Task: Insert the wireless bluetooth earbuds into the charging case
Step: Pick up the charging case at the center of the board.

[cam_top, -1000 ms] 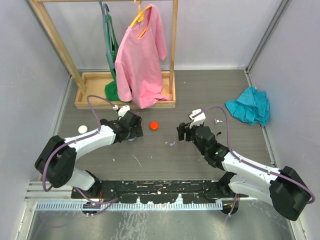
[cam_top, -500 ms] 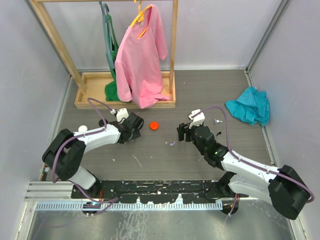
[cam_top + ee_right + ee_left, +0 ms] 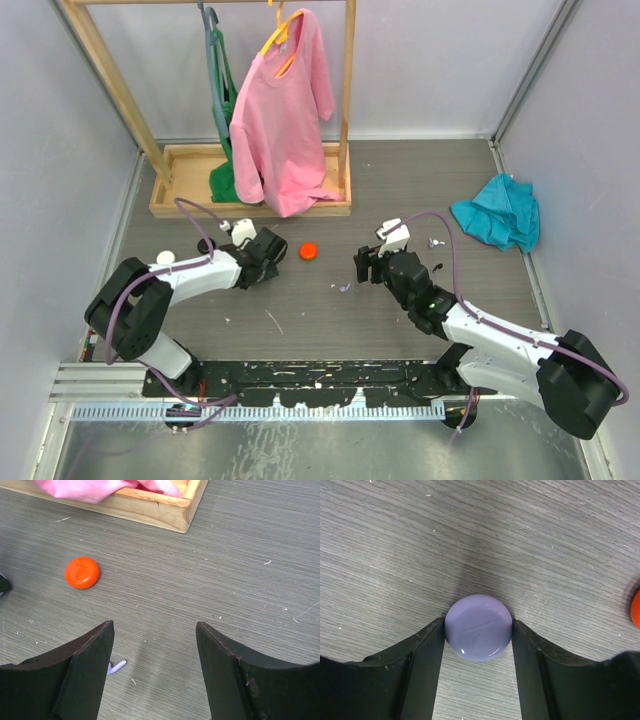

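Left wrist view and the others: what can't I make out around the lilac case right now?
Left wrist: red object, cut off by the right edge.
Top external: lilac case, mostly hidden under the left gripper.
Right wrist: lilac earbud, partly behind the right gripper.
Top external: speck beside the right arm, too small to identify.

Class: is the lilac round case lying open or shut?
Shut: the lilac case shows one smooth unbroken dome, with no lid raised.
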### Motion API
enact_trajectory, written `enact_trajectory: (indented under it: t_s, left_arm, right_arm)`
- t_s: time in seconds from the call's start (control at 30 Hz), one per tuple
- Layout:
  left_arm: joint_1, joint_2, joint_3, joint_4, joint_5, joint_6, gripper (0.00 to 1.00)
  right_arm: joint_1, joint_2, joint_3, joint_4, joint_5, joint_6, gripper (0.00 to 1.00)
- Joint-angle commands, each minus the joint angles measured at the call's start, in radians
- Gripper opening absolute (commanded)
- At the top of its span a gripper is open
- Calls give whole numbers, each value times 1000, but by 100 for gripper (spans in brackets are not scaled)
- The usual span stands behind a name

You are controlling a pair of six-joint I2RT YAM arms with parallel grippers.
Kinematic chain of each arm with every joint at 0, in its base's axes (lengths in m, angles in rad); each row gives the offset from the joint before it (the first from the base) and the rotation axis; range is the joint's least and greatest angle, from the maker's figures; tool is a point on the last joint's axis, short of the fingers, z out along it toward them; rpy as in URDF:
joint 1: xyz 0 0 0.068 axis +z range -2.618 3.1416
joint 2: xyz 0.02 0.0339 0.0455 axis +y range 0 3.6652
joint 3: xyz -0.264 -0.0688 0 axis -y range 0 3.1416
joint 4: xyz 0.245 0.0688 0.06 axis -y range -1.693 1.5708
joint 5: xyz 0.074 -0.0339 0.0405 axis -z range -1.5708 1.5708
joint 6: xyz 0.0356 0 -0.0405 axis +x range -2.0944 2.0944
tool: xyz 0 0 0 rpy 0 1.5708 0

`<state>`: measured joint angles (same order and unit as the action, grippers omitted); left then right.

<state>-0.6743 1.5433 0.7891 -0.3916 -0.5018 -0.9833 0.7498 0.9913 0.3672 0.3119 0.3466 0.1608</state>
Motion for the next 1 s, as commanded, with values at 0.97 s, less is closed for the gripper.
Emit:
enact_trajectory:
  t_s: [0.97]
  left_arm:
    - [-71, -466, -306, 665, 300, 692, 30]
  right_arm:
    - [-58, 172, 452, -368, -499, 112, 73]
